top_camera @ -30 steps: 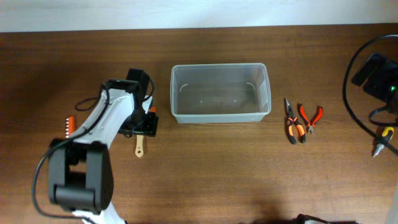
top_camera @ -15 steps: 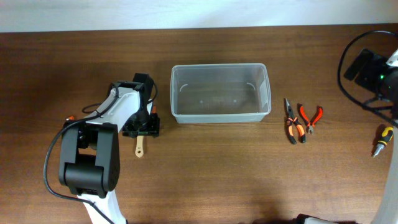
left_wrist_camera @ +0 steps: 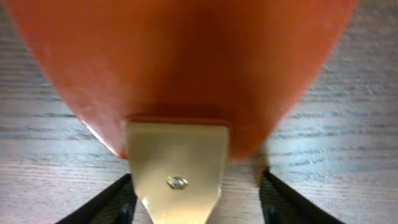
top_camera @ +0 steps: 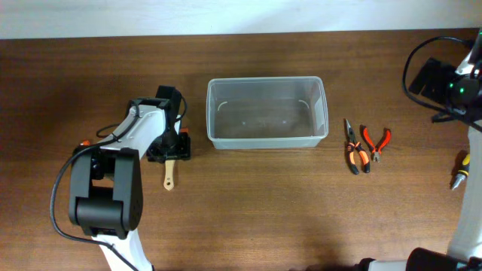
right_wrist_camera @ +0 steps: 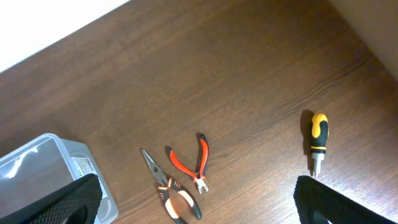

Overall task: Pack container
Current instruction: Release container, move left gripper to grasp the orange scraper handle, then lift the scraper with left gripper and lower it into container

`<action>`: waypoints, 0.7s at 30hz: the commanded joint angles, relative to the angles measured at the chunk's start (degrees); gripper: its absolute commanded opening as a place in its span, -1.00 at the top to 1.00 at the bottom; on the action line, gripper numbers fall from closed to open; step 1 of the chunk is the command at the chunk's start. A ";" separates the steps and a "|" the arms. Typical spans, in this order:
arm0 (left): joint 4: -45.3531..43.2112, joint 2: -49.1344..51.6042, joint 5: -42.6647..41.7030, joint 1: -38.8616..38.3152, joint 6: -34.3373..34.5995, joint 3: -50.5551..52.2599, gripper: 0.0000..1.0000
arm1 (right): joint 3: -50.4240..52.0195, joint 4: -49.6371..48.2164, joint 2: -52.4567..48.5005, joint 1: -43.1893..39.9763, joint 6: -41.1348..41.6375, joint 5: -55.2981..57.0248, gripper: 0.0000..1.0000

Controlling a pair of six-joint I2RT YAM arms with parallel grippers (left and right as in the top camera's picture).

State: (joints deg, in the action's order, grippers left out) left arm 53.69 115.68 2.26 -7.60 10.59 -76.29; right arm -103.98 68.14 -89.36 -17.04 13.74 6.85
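Right gripper has swung inward, spread wide and empty; left gripper straddles the wooden handle, not yet clamped; centre it, then squeeze before lifting.

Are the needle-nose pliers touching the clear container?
Apart. The overhead view shows a plain strip of bare wooden table between the container and the needle-nose pliers, which lie to the side of it.

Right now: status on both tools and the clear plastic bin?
Left tool open, straddling pale wooden handle with orange head. Right tool open, empty. Clear rectangular plastic container upright, empty. Nothing over its mouth.
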 commanded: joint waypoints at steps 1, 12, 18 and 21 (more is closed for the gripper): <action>-1.68 2.93 3.30 1.86 1.36 0.96 -0.21 | -0.11 -0.17 -1.16 -0.28 0.72 0.92 -0.98; -1.33 2.91 3.13 2.12 -1.29 0.83 0.70 | -0.11 -0.17 -2.91 -0.28 0.72 0.92 -0.98; 3.26 2.82 3.13 2.14 -2.08 -2.58 0.75 | -0.11 -0.17 -2.91 -0.28 0.72 0.92 -0.98; 6.91 2.69 3.13 2.12 -3.58 -7.58 0.80 | -0.11 -0.17 -2.91 -0.28 0.72 0.92 -0.98</action>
State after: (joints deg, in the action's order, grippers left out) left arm 58.81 117.16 4.10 -5.91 9.21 -79.55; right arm -103.98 68.10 -92.01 -17.04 13.74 6.85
